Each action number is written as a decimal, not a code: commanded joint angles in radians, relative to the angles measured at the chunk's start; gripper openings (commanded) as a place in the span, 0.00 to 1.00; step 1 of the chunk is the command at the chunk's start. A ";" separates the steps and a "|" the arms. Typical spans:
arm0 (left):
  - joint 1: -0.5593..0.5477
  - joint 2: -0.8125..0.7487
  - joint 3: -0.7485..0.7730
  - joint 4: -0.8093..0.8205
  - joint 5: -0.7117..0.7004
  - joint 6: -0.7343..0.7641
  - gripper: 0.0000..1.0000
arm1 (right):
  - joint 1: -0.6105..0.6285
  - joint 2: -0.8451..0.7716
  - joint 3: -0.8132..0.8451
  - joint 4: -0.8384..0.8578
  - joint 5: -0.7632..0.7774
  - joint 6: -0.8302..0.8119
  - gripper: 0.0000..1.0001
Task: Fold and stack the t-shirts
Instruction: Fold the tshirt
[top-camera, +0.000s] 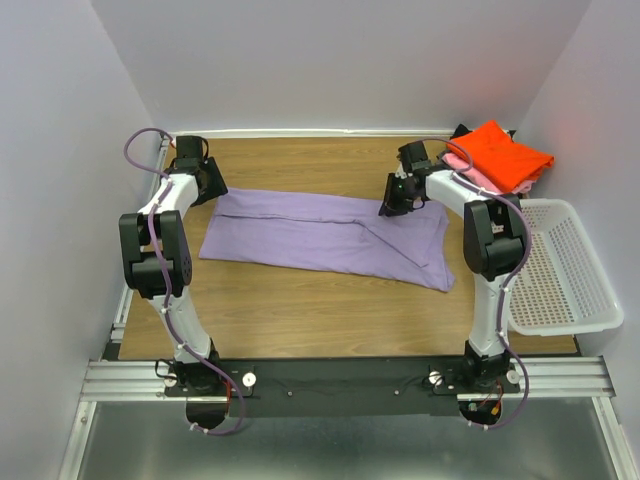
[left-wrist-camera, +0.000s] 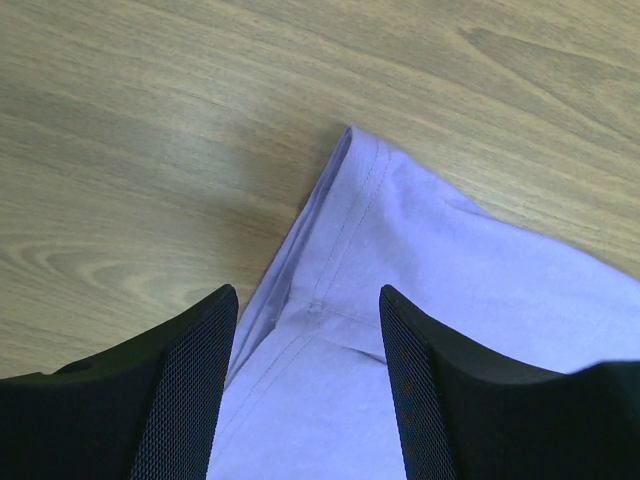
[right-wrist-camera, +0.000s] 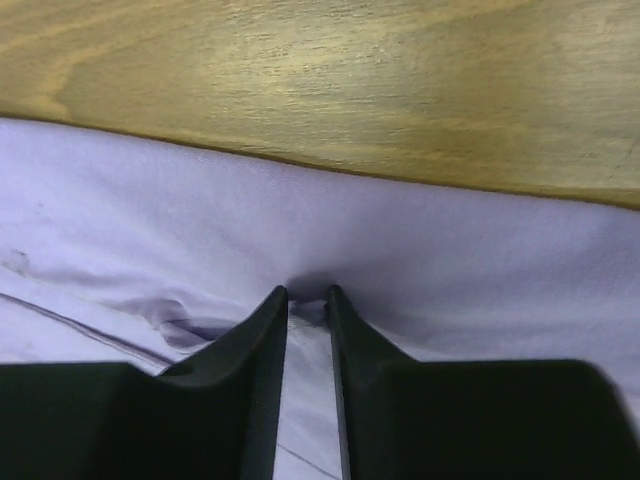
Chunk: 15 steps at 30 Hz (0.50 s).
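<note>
From high behind me, one camera overlooks the whole lavender t-shirt (top-camera: 320, 238); my two wrist cameras face down, close over its far edge.

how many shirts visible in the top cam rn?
3 for sure: partly folded lavender shirt in the middle; orange shirt on top at the far-right corner; pink shirt under it. A dark scrap behind them may be a fourth.

the left arm (top-camera: 165, 250), at the left of the frame, and the right arm (top-camera: 490, 262), at the right, share one build: rounded white link shells between chunky black joint housings. a purple cable (top-camera: 138, 142) runs along each. the left fingers (left-wrist-camera: 190, 390) are black wedges with fine mesh-textured pads. the right fingers (right-wrist-camera: 240, 400) look smooth, black and tapered.
</note>
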<state>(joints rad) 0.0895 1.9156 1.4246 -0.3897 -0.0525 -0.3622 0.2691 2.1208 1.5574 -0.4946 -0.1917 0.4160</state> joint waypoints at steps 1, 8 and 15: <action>-0.002 -0.029 -0.007 0.017 -0.001 0.019 0.67 | 0.005 -0.013 -0.014 -0.016 0.031 0.000 0.23; -0.002 -0.036 -0.006 0.018 -0.007 0.026 0.67 | 0.015 -0.071 -0.008 -0.061 0.047 0.004 0.02; -0.002 -0.035 -0.018 0.025 -0.006 0.032 0.67 | 0.058 -0.122 -0.059 -0.119 0.047 0.020 0.02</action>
<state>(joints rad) 0.0895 1.9156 1.4231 -0.3851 -0.0525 -0.3439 0.2920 2.0510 1.5352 -0.5529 -0.1650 0.4217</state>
